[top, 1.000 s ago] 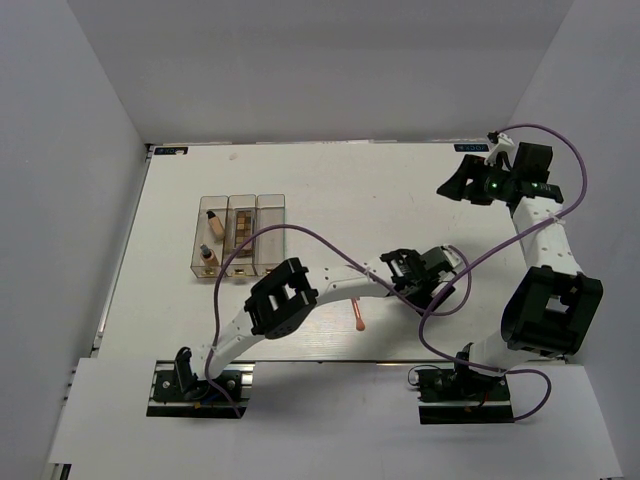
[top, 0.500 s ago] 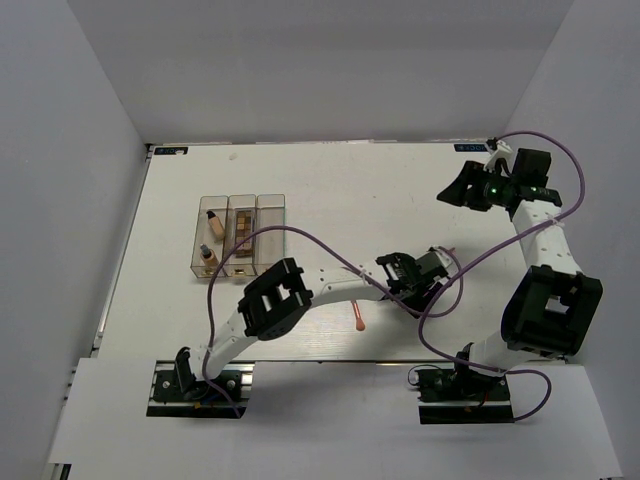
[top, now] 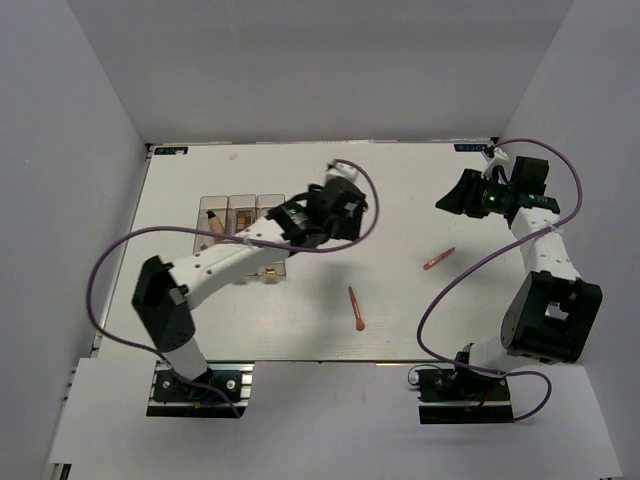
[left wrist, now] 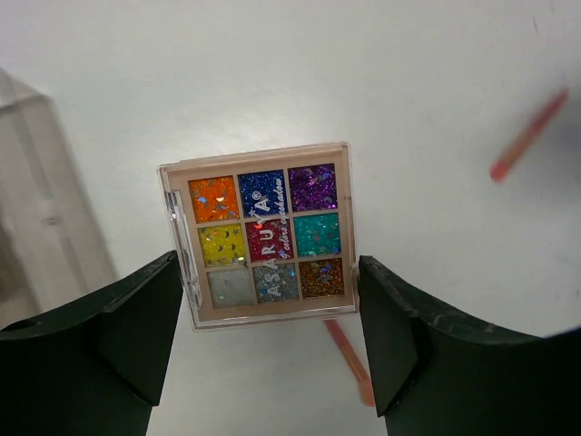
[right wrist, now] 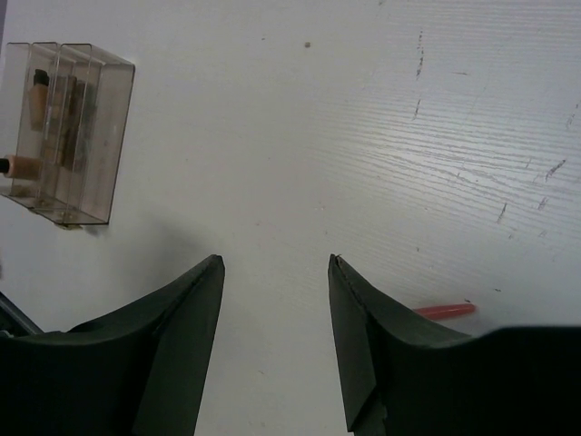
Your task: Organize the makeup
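- Above the white table, just right of the clear organizer, the left gripper hangs raised off the surface.
- Its jaws are closed about three-quarters wide on the multicolour palette, one finger against each side edge. The palette lies flat between them, its nine glitter pans facing the wrist camera.
- Left wrist view: organizer wall at the left edge, table below out of focus.
- First coral applicator lies on the table right of centre, slanted, well apart from the organizer.
- Second coral applicator lies nearer the front edge, roughly lengthwise toward the arms. Apart from the first.
- Organizer: a beige foundation bottle in the left compartment, brown items in the middle one. The left arm crosses over the near end, so the right compartment is mostly hidden.
- Right gripper hovers over the far right of the table, jaws parted about halfway, nothing between them.
- Right wrist view: first applicator just beside the right finger, not touching.
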